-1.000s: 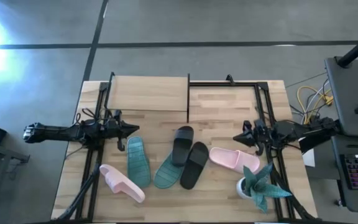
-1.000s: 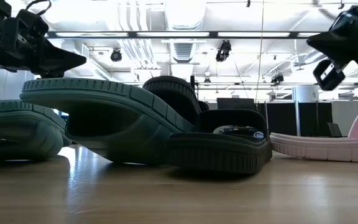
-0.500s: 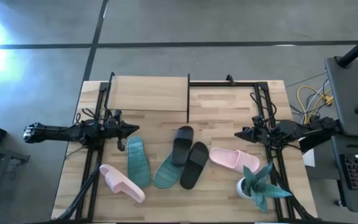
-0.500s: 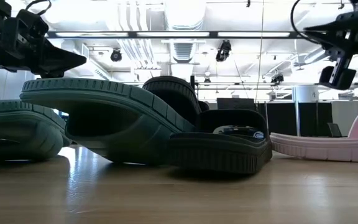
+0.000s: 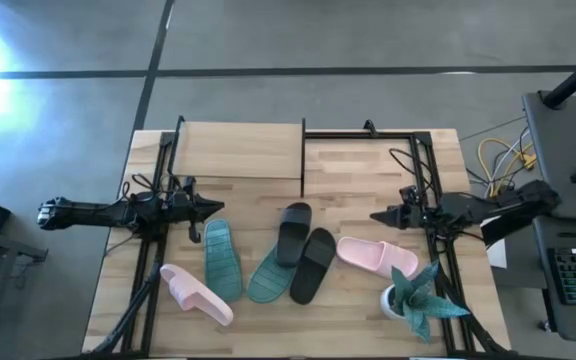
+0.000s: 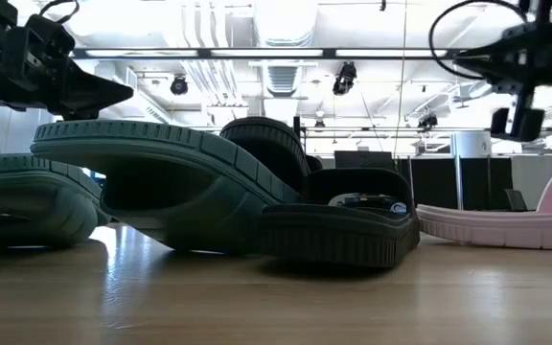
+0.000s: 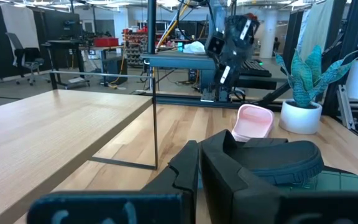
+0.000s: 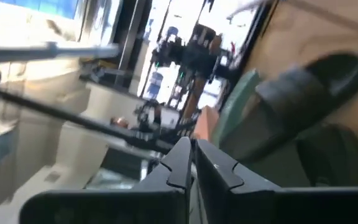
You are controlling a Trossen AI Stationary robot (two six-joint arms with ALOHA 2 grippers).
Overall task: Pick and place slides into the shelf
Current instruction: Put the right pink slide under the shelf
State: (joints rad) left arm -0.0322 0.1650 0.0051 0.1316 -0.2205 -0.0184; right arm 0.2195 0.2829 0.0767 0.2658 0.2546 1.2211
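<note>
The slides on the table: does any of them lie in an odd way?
Yes. One teal slide lies under a black slide, its ribbed sole tilted up off the table. The other teal slide lies sole up. None is on the shelf.

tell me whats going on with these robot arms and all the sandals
Two robot arms hang over a wooden table strewn with sandals, and neither holds anything. The left gripper is shut, just above the teal sandal. The right gripper is shut too, near the pink sandal. Two black sandals lie in the middle, with another teal one and a second pink one nearby. The low shelf at the back has no sandals on its top yet. A potted plant stands at the corner.
</note>
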